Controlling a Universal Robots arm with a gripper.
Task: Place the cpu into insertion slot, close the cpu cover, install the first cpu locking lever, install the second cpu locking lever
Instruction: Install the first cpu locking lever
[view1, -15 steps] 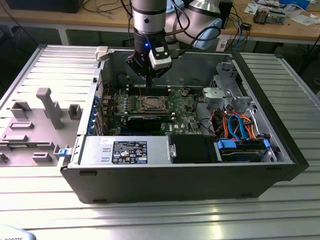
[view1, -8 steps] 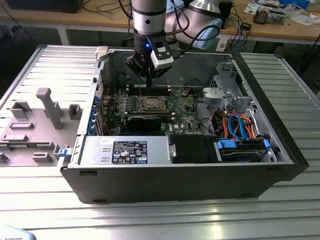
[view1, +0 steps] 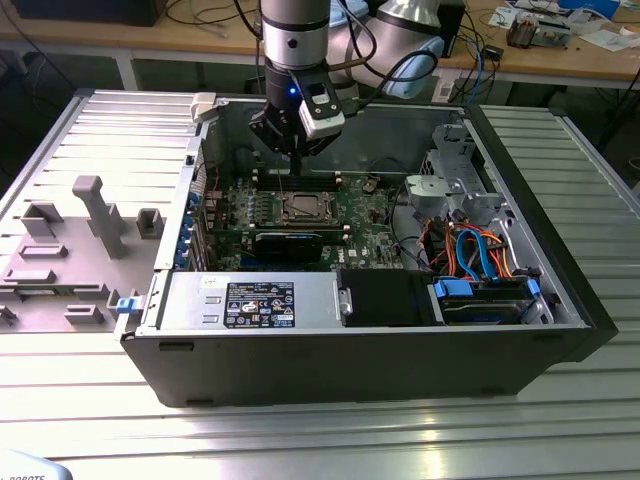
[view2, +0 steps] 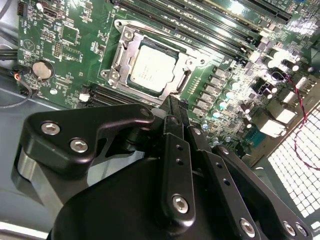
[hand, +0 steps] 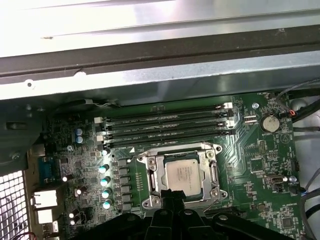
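End effector (view1: 297, 165) hangs just above the insertion slot (view1: 282, 214), fingers pinched narrow, gripping nothing. The cpu (view2: 152, 68) sits inside, cpu cover (hand: 156, 175) flat around it.

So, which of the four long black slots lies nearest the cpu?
The end slot bordering the cpu cover; the other three lie beyond it, toward the case wall.

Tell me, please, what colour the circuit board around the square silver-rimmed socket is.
Green; the flat circuit board shows best in the first wrist view.
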